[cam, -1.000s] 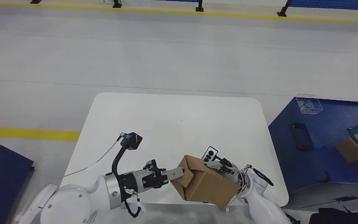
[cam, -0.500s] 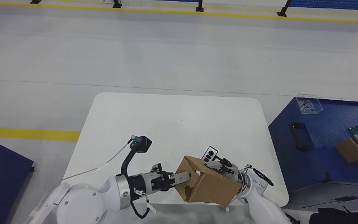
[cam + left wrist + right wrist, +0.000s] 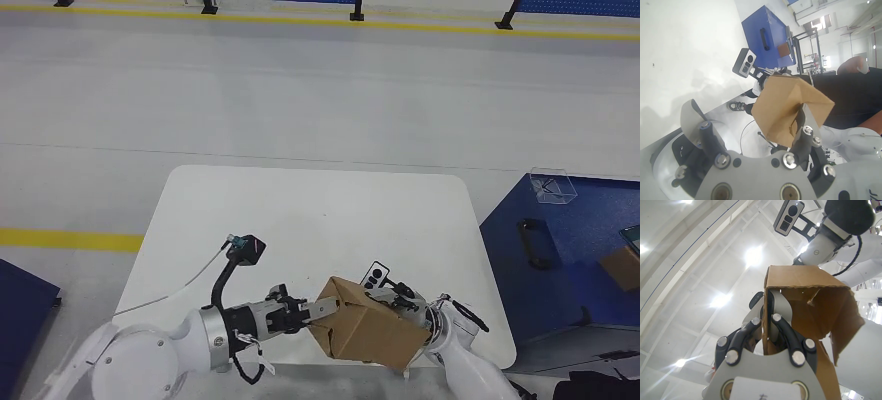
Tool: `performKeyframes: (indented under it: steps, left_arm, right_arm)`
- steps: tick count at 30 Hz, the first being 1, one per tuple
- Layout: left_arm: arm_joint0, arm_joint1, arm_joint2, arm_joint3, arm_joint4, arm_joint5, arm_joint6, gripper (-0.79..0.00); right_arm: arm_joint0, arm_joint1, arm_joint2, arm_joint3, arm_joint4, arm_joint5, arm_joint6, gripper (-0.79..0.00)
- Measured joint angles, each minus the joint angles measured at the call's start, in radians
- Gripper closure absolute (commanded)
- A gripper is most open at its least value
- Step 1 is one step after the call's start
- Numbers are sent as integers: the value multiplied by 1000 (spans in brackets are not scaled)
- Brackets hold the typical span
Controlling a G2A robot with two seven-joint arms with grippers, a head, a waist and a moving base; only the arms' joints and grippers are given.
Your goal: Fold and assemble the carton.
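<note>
The brown carton (image 3: 365, 322) is held off the white table (image 3: 300, 220) near its front right corner, lying tilted with its flaps loose. My right gripper (image 3: 398, 298) is shut on one carton wall (image 3: 765, 313), one finger inside and one outside. My left gripper (image 3: 308, 314) is at the carton's opposite end and stands open. One of its fingers (image 3: 807, 117) is tucked in behind a folded flap of the carton (image 3: 783, 106), while the other finger (image 3: 691, 113) stays free beside it.
A blue bin (image 3: 560, 250) stands off the table's right side with a small clear container (image 3: 552, 188) on top. The carton hangs close to the table's front edge. The table's far and left parts are bare.
My left gripper pushed in and dipped with the carton's near end, then came back up slightly. The right gripper kept its hold in place.
</note>
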Motion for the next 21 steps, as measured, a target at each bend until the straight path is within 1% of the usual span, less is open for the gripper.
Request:
performKeyframes:
  steps: [2,6,7,12,14,17,20,21]
  left_arm:
    - [28,4,-53,-7,-32,-23,3,-785]
    - [100,10,-166,-6,-116,-115,-9,-785]
    - [104,10,-173,-6,-120,-126,-9,-785]
    - [103,10,-169,-6,-118,-115,-9,-785]
    - [103,10,-169,-6,-118,-116,-9,-785]
    - [103,10,-169,-6,-118,-116,-9,-785]
    - [103,10,-169,-6,-118,-116,-9,-785]
    - [103,10,-169,-6,-118,-116,-9,-785]
  right_arm:
    - [0,0,0,0,0,0,0,0]
    - [0,0,0,0,0,0,0,0]
    - [0,0,0,0,0,0,0,0]
    - [0,0,0,0,0,0,0,0]
    - [-3,-1,2,-3,18,10,-21,0]
    - [4,-2,32,7,165,132,-187,0]
    - [16,0,79,10,325,246,-444,0]
    - [16,2,100,11,389,270,-564,0]
